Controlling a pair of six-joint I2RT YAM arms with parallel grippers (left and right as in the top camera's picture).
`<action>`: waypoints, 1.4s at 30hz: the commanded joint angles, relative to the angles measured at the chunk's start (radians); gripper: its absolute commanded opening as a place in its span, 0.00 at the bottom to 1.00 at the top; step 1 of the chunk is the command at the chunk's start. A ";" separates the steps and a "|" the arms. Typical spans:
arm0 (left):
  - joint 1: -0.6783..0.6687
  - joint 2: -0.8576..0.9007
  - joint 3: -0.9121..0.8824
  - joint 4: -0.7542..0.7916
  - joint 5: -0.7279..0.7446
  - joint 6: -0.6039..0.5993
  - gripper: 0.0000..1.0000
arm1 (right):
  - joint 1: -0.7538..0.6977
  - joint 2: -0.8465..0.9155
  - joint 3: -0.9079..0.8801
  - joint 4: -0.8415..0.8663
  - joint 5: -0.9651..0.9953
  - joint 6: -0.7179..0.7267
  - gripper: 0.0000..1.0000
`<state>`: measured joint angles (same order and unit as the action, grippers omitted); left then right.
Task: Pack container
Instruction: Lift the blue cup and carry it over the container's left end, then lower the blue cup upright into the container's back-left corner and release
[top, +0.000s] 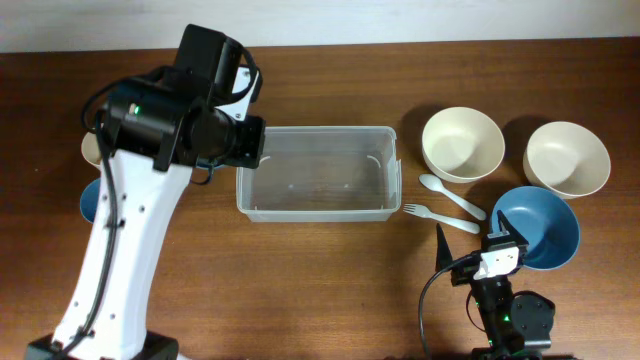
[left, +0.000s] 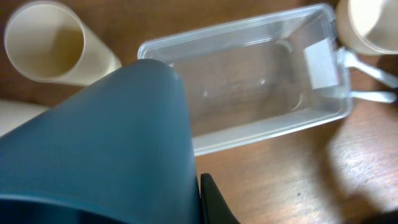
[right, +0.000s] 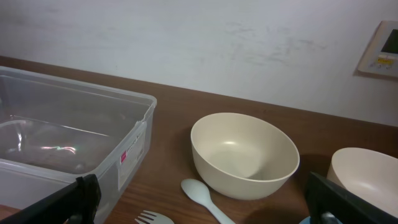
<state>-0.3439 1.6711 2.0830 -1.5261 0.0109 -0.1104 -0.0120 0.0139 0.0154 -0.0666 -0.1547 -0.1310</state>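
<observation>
The container (top: 320, 175) sits empty at mid-table; nothing is packed yet. The left gripper (top: 243, 142), just beside its left end, is closed on a blue cup (left: 106, 143). The right gripper (right: 211, 208) rests wide open, with bowls (top: 461, 143), spoon (top: 450, 195) and fork (top: 440, 215) still outside.

Overhead we look straight down on the tabletop (top: 330, 300); our left wrist view peers down from close, our right looks low from the near edge toward the wall (right: 186, 37). All share the container (top: 315, 175).

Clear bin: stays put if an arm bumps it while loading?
Probably slides: the clear container is empty, thin plastic on a smooth wooden table. Walls likely flex if pinched. Low and wide, so tipping seems unlikely.
</observation>
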 joint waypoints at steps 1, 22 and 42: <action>-0.018 0.016 0.013 0.024 -0.025 -0.009 0.01 | 0.005 -0.011 -0.008 -0.003 0.009 0.000 0.99; -0.023 0.407 0.013 0.128 0.050 -0.005 0.02 | 0.005 -0.011 -0.008 -0.003 0.009 0.000 0.99; -0.023 0.461 0.012 0.132 0.057 -0.005 0.02 | 0.005 -0.011 -0.008 -0.003 0.009 0.000 0.99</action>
<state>-0.3637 2.1258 2.0880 -1.4006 0.0563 -0.1139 -0.0120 0.0139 0.0154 -0.0666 -0.1547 -0.1310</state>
